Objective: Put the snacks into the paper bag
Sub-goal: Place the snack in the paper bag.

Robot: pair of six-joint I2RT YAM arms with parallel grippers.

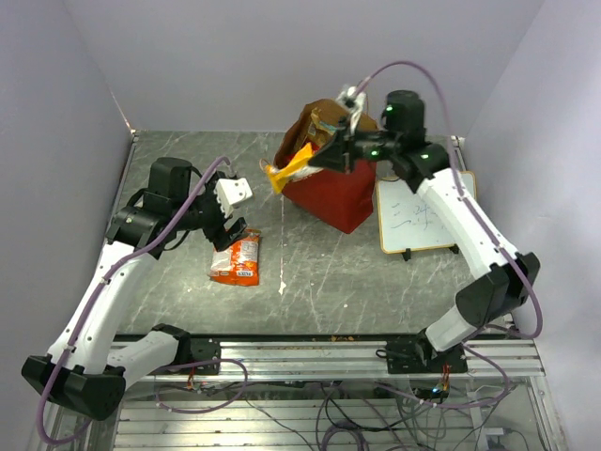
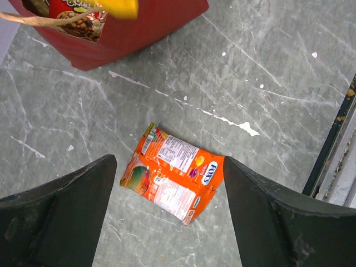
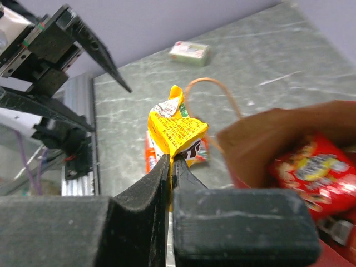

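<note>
Pinching a yellow snack packet (image 3: pixel 175 130) by its edge in the right gripper (image 3: pixel 171 161), jaws fully closed, held high just beside the red paper bag (image 1: pixel 338 202) mouth, likely for dropping in. Left gripper (image 2: pixel 168 161) spread wide, empty, with the orange Fox's packet (image 2: pixel 175 173) flat on the table directly below, between the fingers, lined up for a grab.

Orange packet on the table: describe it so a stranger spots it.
Find the red paper bag standing mid-table. Left of it, beneath the open left claw, an orange packet lies flat on the tabletop. It lies loose, unlike the yellow packet pinched in the right claw.
</note>
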